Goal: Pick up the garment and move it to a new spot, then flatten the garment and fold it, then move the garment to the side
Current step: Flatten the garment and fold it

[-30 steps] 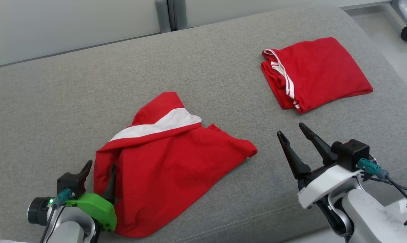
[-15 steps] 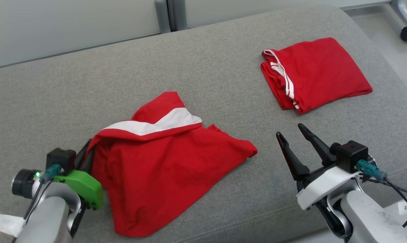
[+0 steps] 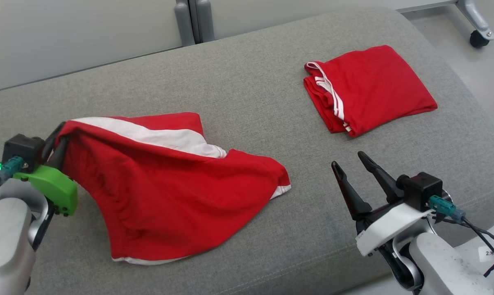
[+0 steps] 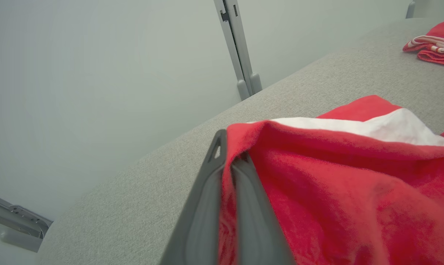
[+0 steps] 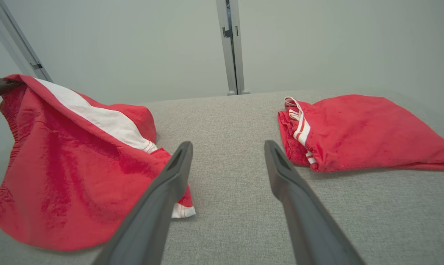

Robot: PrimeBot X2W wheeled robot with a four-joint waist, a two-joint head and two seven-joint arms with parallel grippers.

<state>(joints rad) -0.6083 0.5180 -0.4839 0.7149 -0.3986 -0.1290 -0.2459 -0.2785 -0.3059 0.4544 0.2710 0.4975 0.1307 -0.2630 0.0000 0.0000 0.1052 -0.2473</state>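
The garment (image 3: 169, 192) is red with a broad white band and lies crumpled on the grey cushion (image 3: 247, 82), left of centre. My left gripper (image 3: 60, 137) is shut on its left edge and holds that edge raised, so the cloth drapes down to the right. The left wrist view shows the red cloth (image 4: 336, 184) pinched in the left gripper (image 4: 231, 151), between both fingers. My right gripper (image 3: 347, 159) stands open above the cushion's front right, holding nothing. In the right wrist view the right gripper (image 5: 228, 145) points between the garment (image 5: 71, 158) and a folded one.
A second red garment with white stripes (image 3: 374, 88) lies folded at the back right of the cushion, also visible as the folded garment (image 5: 362, 129). A pale wall with a grey post (image 3: 189, 20) stands behind. A caster wheel (image 3: 478, 39) sits on the floor at far right.
My left gripper shut on the garment's left edge, then lifted and drew it leftward, stretching the cloth out. The head view has shifted slightly. The right gripper has stayed put.
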